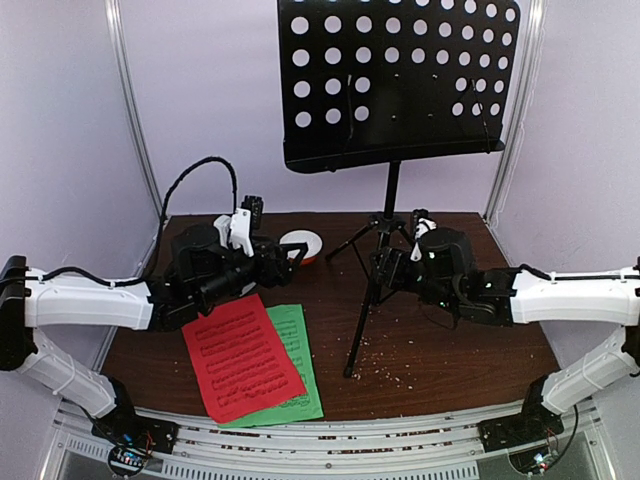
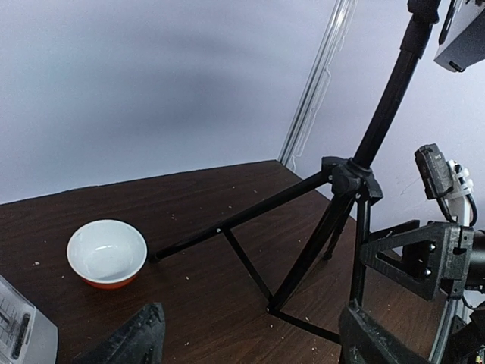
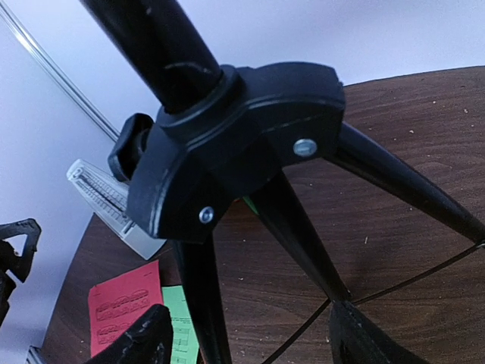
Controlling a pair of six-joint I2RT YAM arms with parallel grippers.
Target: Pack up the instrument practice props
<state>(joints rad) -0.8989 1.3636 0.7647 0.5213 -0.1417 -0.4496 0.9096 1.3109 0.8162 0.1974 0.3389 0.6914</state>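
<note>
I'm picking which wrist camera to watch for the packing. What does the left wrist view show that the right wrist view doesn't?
Only left wrist: the bowl. Only right wrist: the red page and the green page beside it. Both: the stand, seen at its tripod, and the table.

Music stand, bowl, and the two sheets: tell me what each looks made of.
Music stand: desk looks like matte black painted sheet metal, given the punched round holes; leg hub looks moulded plastic, screwed together. Bowl: glossy white inside, orange outside; glazed ceramic or hard plastic, cannot tell. Red sheet and green sheet: thin matte paper, lying flat with printed notation.
</note>
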